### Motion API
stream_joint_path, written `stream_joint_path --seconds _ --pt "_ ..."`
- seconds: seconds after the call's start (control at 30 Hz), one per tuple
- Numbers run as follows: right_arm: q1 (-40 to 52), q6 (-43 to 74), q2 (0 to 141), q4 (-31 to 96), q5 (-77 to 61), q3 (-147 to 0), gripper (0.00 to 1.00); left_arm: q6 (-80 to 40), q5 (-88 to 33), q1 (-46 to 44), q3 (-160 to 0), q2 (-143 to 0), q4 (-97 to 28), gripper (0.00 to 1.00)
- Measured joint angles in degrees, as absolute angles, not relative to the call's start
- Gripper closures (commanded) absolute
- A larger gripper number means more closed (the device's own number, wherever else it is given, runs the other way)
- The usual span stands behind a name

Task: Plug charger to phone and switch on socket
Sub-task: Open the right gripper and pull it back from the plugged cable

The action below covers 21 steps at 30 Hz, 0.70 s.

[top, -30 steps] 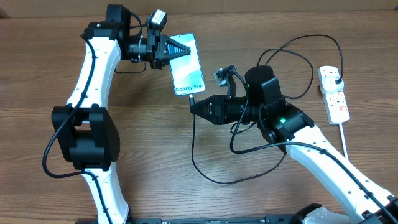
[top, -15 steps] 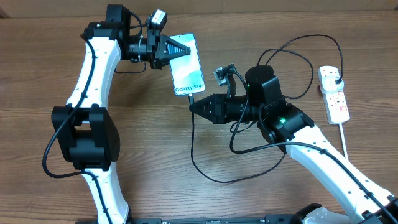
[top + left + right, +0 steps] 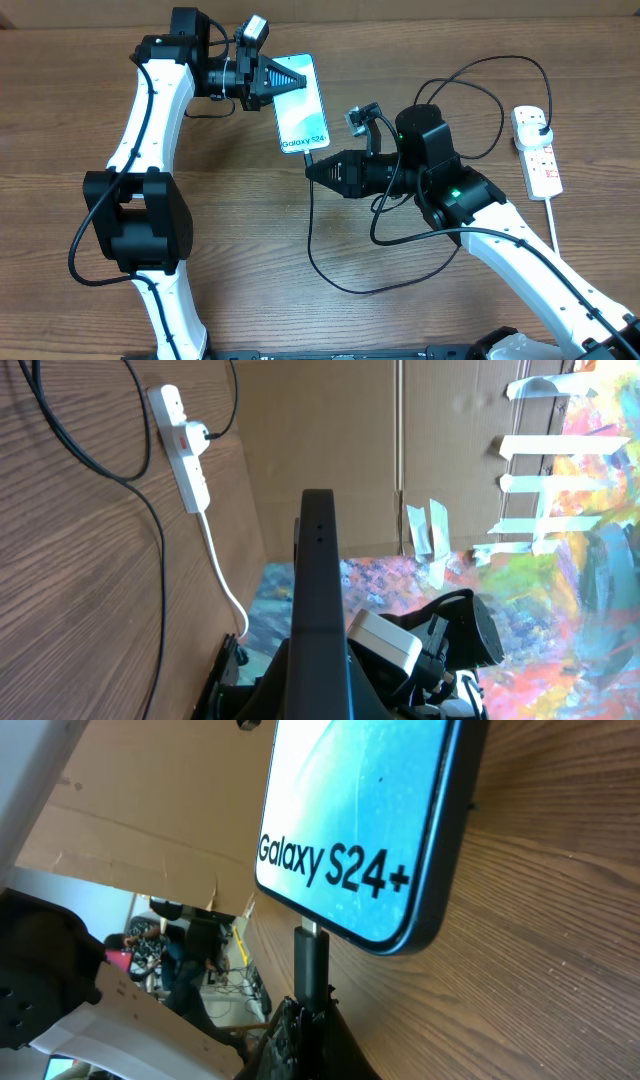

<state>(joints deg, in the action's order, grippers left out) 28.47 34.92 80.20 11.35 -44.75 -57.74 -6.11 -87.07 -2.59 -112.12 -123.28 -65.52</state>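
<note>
The phone [image 3: 301, 118] with its bright blue lit screen is held well above the table by my left gripper [image 3: 285, 82], shut on its far end; in the left wrist view I see the phone edge-on [image 3: 318, 590]. My right gripper [image 3: 312, 171] is shut on the charger connector [image 3: 310, 960], whose tip sits in the port at the phone's near end [image 3: 350, 830]. The black charger cable [image 3: 330, 270] loops over the table to a white plug in the white socket [image 3: 536, 150] at the right, also seen in the left wrist view [image 3: 185, 455].
The socket's thick white cord [image 3: 556, 225] runs toward the table's front right. Black cable loops [image 3: 470, 95] lie between the right arm and the socket. Cardboard panels [image 3: 330, 450] stand past the table's edge.
</note>
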Motion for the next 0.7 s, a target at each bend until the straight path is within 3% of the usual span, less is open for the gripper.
stream_joint_path --seconds 0.7 --pt "28.2 36.0 80.3 9.1 -45.7 -57.6 0.96 -6.5 -87.9 -2.8 -112.1 -123.3 -65.5 0.96"
